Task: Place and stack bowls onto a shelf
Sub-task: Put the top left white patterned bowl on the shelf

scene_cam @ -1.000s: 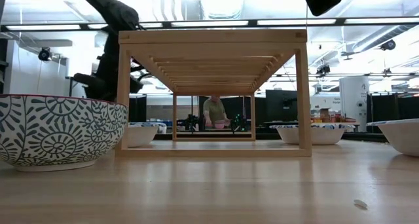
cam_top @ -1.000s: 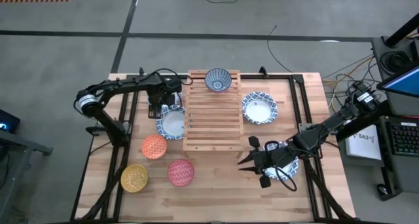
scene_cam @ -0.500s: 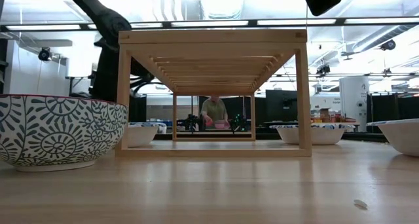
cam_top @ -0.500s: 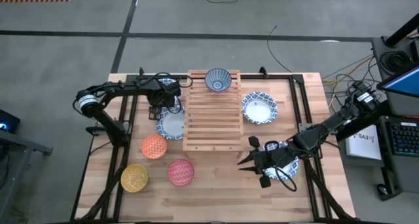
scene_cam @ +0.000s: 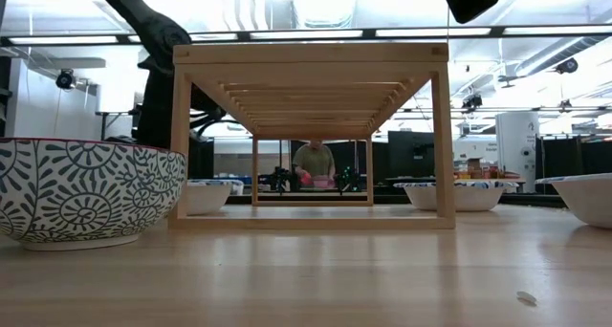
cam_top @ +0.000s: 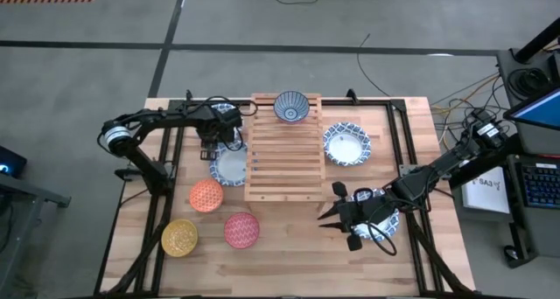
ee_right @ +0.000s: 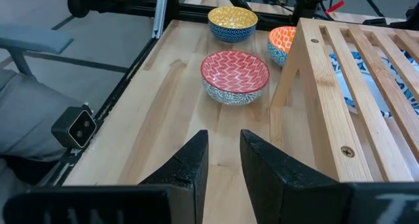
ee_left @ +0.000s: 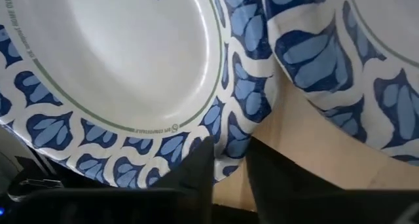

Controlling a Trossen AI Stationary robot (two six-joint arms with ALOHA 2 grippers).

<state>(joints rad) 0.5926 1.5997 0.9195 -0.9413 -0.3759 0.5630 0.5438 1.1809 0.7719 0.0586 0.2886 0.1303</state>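
— While the left gripper point(cam_top: 220, 127) was seen at the upper left of the high view, what was made out of its jaws?

— In the left wrist view they were drawn close together at the blue-patterned rim of a wide bowl point(ee_left: 111, 60), its rim touched by one finger point(ee_left: 196, 175); whether the rim was pinched could not be told. A second wide bowl point(ee_left: 353, 60) was shown just beside it, with bare wood between them.

— And the right gripper point(cam_top: 337, 213)?

— It was found at the lower centre-right of the high view, near the shelf's lower right corner, above the tabletop point(cam_top: 289, 246). Its fingers point(ee_right: 190, 165) were set apart with nothing held between them.

— Where was the shelf placed?

— The shelf point(cam_top: 282, 150) was laid at the centre of the high view. On its upper end the blue-grey bowl point(cam_top: 290, 107) was rested. A wide bowl point(cam_top: 231, 166) was tucked partly under its left edge, and another point(cam_top: 346, 144) was left to its right. The orange bowl point(cam_top: 206, 195), yellow bowl point(cam_top: 179, 237) and red bowl point(cam_top: 241, 229) were grouped at the lower left.

— Anything further out?

— In the low view a person point(scene_cam: 313, 164) was seen through the shelf's legs, far behind the table.
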